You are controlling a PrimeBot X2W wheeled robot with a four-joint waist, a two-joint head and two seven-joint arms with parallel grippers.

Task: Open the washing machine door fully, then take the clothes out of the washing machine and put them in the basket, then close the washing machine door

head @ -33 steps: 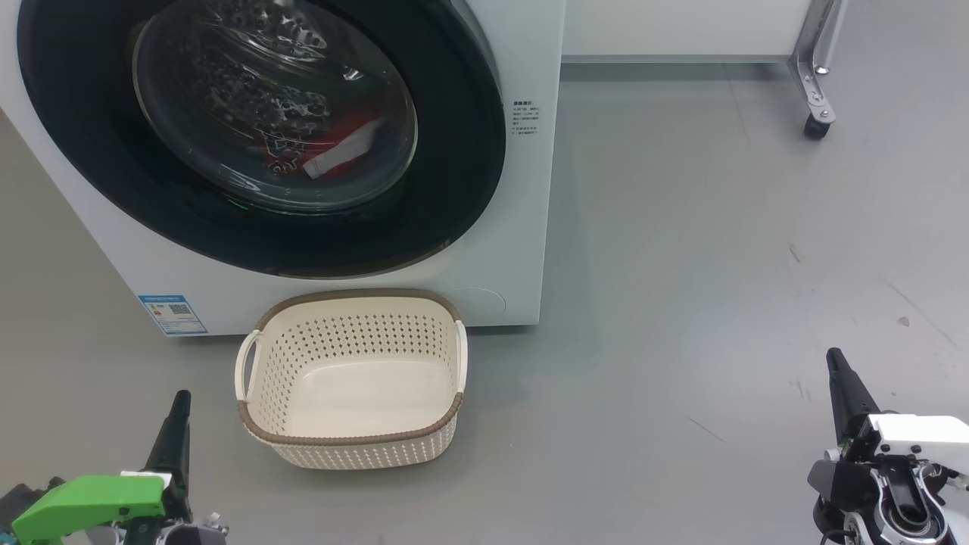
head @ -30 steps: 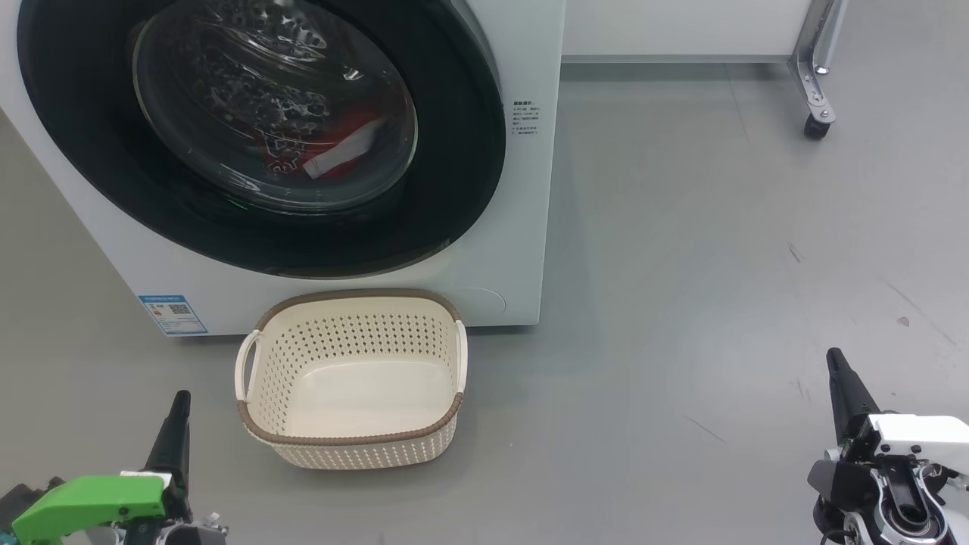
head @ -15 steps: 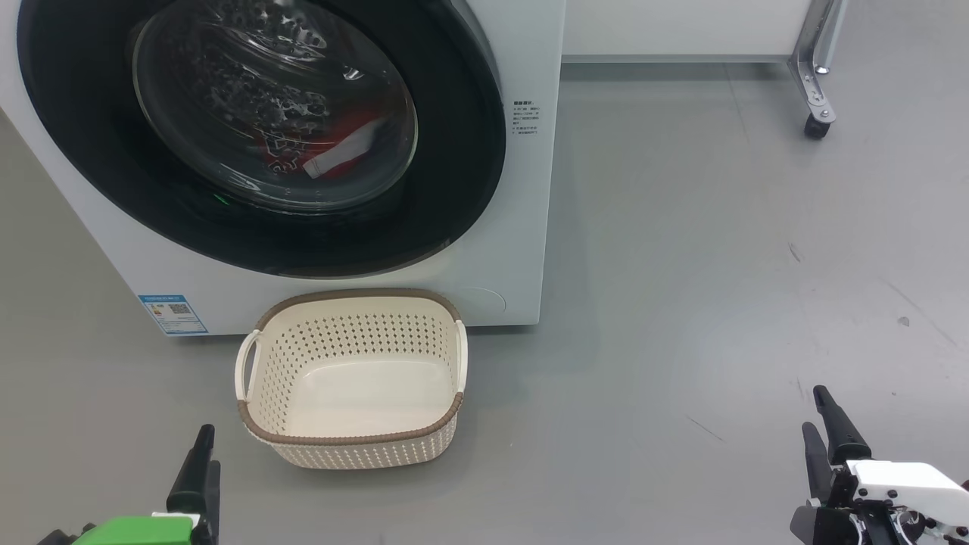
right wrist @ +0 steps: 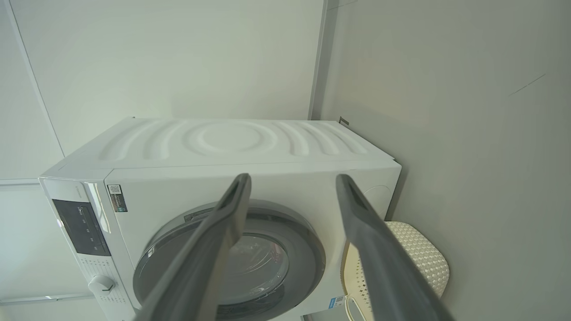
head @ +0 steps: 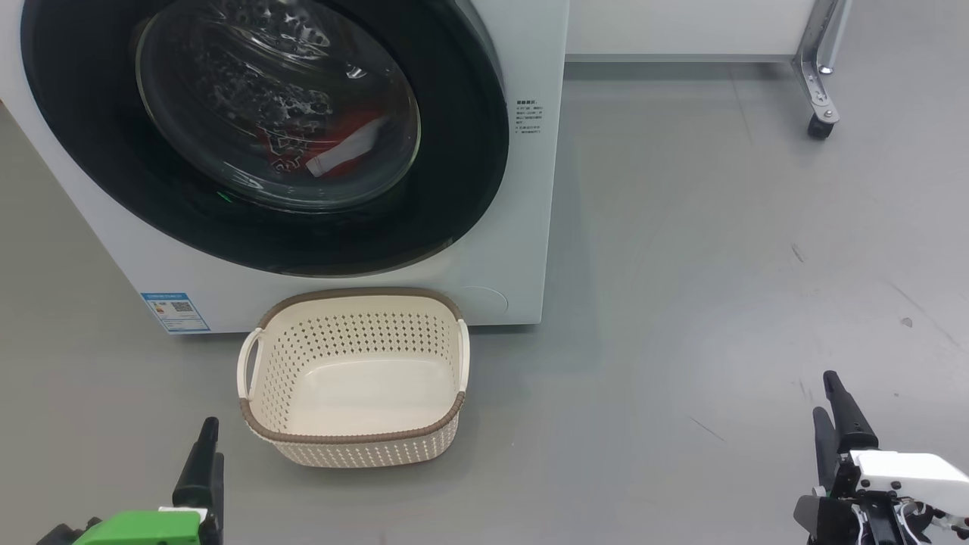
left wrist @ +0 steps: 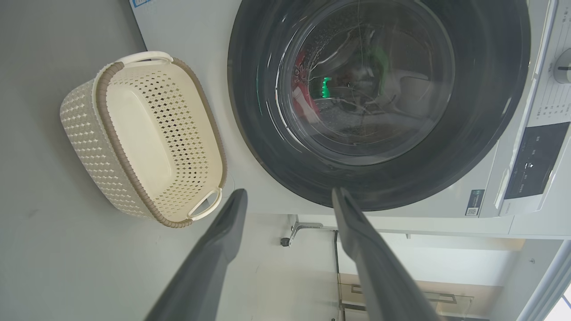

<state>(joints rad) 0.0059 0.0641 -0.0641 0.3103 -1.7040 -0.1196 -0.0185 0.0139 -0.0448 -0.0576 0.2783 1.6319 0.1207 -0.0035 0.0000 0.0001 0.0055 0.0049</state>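
Comparing with about a second back, both grippers had dropped lower in the head view, and their long dark fingers had gone from pressed together to spread apart. The green-capped left gripper (left wrist: 289, 191) sat at 7 o'clock and the white-housed right gripper (right wrist: 292, 176) at 5 o'clock, each holding nothing. The whole head picture had nudged a hair too, so that bit was the camera, not the stuff.

Everything stood on a plain grey floor (head: 719, 265) with a few scuffs. A white wall panel (head: 681, 26) ran along 12 to 1 o'clock, and a shiny metal leg on a black caster (head: 816, 125) was at 2 o'clock.

The big round washing machine door (head: 454, 189), with its glossy black rim and bulging glass bowl, was shut against the big white front-loading washing machine (head: 522, 250). The red and white fabric clothes (head: 341, 151) were behind the glass. The small cream perforated plastic basket (head: 356, 293) with the brown woven-look rim stood at the door's 6 o'clock, just in front of the machine. A blue label (head: 176, 312) was at 10 o'clock from the basket.

The left wrist view added the dark control panel (left wrist: 533, 165) and a white knob (left wrist: 563, 66). The right wrist view gave the machine's ribbed white top (right wrist: 232, 140), though I couldn't make out the clothes there.
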